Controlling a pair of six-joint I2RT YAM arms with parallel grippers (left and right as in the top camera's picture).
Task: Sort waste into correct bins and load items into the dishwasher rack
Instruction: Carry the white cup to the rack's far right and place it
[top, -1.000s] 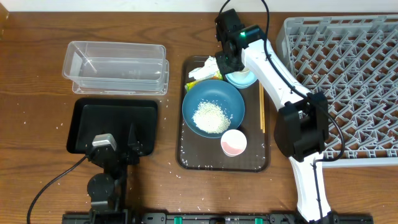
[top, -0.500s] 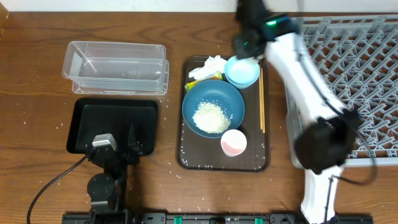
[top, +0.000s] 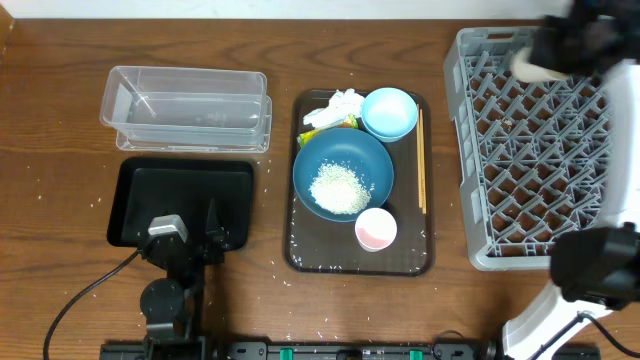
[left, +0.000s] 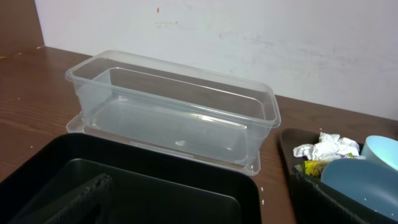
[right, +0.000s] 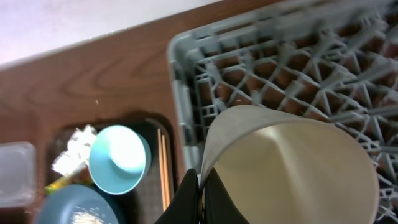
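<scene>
While the right gripper hangs over the far side of the dishwasher rack, its jaws are pinched narrow on the rim of the small pale cup; we judge this the first item on its way in, since we see nothing lodged in the cells that show.

Nearly everything is left to do, in our view; the heap of rice lies in the large dark-blue bowl; the crumpled napkin and the yellow-green wrapper sit at the far end of the brown serving tray; the light-blue bowl and the pink cup stand there too; the chopsticks lie along its right side, their long axis running near to far. The black tray and the clear container hold no waste that we can see.

The cup is off the rack, carried just above it; from the wrist it seems tipped, its mouth turned toward the camera and its wall gripped edge-on, though the overhead view is too blurred for us to fix its axis.

The left gripper rests over the black tray with its jaws wide apart, holding nothing.
</scene>
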